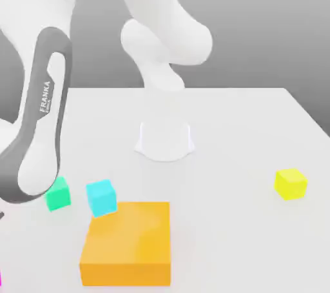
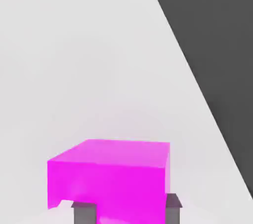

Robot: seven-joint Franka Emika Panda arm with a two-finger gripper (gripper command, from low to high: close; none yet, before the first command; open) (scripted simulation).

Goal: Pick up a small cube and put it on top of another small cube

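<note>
I am clamping my gripper (image 2: 126,213) around the magenta cube (image 2: 111,181) on the white table (image 2: 74,45) near its edge, and a shallow, low grip risks it slipping while lifting toward the mint-green cube (image 1: 58,195).

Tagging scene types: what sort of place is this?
Likely a simulated tabletop test bench: a plain white table, small coloured blocks such as the yellow cube and flat orange block, grey featureless backdrop.

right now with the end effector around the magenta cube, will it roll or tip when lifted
The magenta cube has flat faces and sharp edges, so it probably won't roll. It looks rigid and should hold its shape between the fingers. Its smooth, glossy sides could slip if the grip is light.
</note>
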